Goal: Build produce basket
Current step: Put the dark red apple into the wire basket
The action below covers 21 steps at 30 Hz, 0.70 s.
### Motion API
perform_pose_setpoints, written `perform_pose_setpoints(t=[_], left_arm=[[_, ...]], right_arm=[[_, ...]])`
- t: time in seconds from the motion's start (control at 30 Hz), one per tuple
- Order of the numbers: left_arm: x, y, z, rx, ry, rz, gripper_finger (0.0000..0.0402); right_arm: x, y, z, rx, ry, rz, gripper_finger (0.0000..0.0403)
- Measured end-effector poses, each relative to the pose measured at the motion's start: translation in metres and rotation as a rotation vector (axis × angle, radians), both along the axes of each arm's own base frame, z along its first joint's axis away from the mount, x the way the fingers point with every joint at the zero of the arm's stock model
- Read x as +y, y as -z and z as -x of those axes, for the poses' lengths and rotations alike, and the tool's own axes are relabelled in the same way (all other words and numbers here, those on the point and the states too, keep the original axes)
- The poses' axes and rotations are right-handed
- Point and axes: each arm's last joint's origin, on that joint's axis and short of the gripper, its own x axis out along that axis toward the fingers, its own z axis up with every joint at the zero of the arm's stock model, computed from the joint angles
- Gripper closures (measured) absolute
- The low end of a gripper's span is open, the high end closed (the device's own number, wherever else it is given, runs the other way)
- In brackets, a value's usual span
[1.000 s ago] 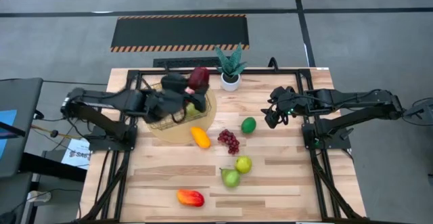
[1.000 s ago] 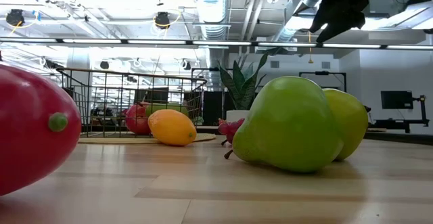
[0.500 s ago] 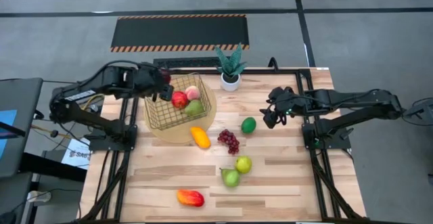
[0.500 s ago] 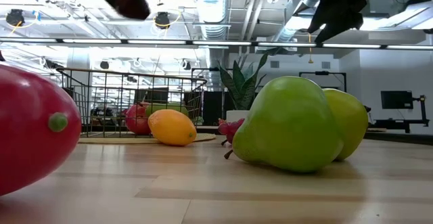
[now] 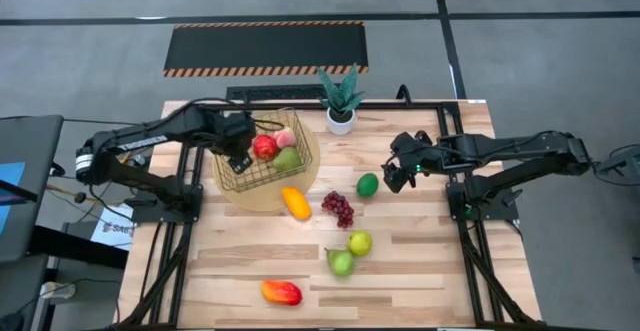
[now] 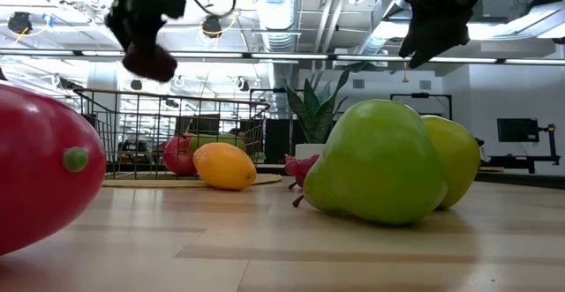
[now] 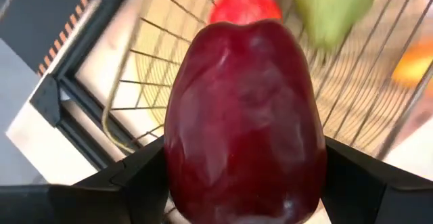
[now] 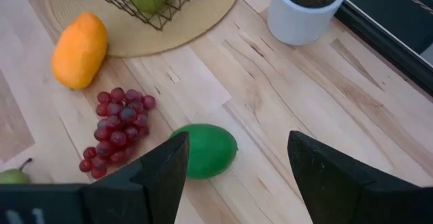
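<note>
Left gripper (image 7: 243,183) squeezes the dark red apple (image 7: 245,119) above the basket (image 5: 258,171) | lower it into a bare spot beside the bright red fruit, then let go softly | right gripper (image 8: 233,166) hangs wide apart over the lime (image 8: 203,150).

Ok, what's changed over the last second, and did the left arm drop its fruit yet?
Not yet. The left gripper still clamps the dark red apple; it swung away, then returned low over the basket. The right gripper eased closer to the lime, open. Fruit on the table hasn't moved.
</note>
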Motion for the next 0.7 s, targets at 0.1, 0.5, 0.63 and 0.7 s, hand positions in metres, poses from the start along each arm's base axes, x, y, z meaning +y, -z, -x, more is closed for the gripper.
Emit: perform_pose_setpoints(t=[0.1, 0.5, 0.63, 0.7], left_arm=[[0.005, 0.013, -0.006, 0.086, 0.096, 0.031, 0.0115], [0.029, 0.079, -0.043, 0.585, 0.356, 0.145, 0.0115], [0.034, 0.098, -0.053, 0.701, 0.429, 0.169, 0.0115], [0.035, 0.105, -0.056, 0.741, 0.474, 0.187, 0.0115]], right_arm=[[0.000, 0.000, 0.001, 0.002, -0.002, -0.002, 0.0129], [0.000, -0.001, 0.001, -0.001, -0.002, -0.003, 0.0129], [0.000, 0.000, 0.001, 0.000, -0.001, -0.002, 0.0129], [0.000, 0.000, 0.001, -0.001, -0.002, -0.003, 0.0129]])
